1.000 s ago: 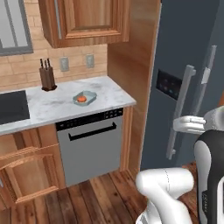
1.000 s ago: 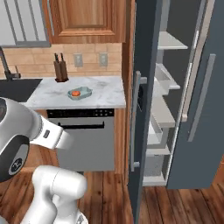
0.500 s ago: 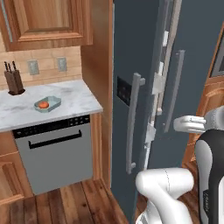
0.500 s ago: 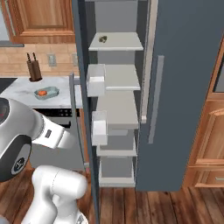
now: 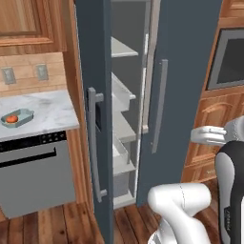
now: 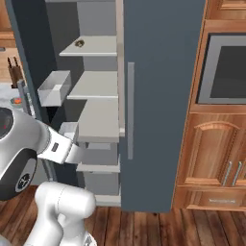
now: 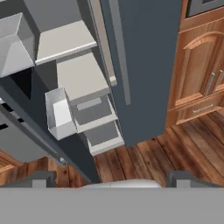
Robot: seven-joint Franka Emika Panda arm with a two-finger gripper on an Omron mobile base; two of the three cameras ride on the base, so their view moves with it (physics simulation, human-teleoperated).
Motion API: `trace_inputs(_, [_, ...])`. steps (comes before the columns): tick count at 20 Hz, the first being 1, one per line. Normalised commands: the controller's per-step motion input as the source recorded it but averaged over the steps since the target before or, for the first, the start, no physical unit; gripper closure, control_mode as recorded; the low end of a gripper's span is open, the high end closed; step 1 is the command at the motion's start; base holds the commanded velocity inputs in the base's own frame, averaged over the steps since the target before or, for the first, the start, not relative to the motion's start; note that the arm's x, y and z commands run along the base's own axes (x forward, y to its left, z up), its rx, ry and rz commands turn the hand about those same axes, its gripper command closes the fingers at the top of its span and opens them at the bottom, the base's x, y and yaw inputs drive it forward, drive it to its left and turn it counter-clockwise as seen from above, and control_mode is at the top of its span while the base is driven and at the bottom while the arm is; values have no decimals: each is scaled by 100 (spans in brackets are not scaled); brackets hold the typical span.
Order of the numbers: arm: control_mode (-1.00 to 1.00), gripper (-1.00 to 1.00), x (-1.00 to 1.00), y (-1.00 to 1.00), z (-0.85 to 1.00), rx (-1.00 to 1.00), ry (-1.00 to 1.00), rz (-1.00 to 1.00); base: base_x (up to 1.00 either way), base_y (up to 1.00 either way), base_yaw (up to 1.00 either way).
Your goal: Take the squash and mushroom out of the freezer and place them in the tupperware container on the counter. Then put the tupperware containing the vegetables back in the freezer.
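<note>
Squash (image 5: 10, 118) sat in the tupperware container (image 5: 17, 117) on the counter (image 5: 47, 112), well to the left of the freezer (image 5: 97, 95), so that half of the loading looked done. Mushroom (image 6: 79, 44) lay on an upper freezer shelf (image 6: 93, 46), near the shelf's left front and apart from everything else. Judged step in hand: fetching the mushroom.

Gripper (image 7: 109, 180) was empty, fingers spread wide, with one fingertip (image 7: 37, 179) low at each side of the hand view. That view looked down past the lower shelves and a door bin (image 7: 59, 114) to the wooden floor (image 7: 175, 148), not toward the mushroom's shelf.

Next move, as I judged it: raise and re-aim the hand to the upper shelf, enter level above the shelf surface, then close on the small lump from the front or above. The mushroom is tiny, so the fingers would have to come down close to the shelf.

Edges and room:
- Left freezer door (image 5: 95, 124) stood swung out between the counter and the opening; its edge and handle bounded the left side of any approach.
- Right door (image 6: 158, 96) was closed and walled the right side.
- A white door bin (image 6: 53, 89) jutted out just below and left of the mushroom's shelf.
- Shelf above the mushroom was not clearly visible; headroom could not be told.
- The opening was narrow and tall.
</note>
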Motion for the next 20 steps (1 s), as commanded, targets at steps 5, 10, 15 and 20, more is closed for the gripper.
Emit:
trace_inputs(5, [100,-100,0,0,0,0,0,0,62,-30,24])
trace_inputs(10, [100,-100,0,0,0,0,0,0,79,-36,25])
trace_inputs(15, [100,-100,0,0,0,0,0,0,37,-59,26])
trace_inputs(20, [100,-100,0,0,0,0,0,0,17,-57,19])
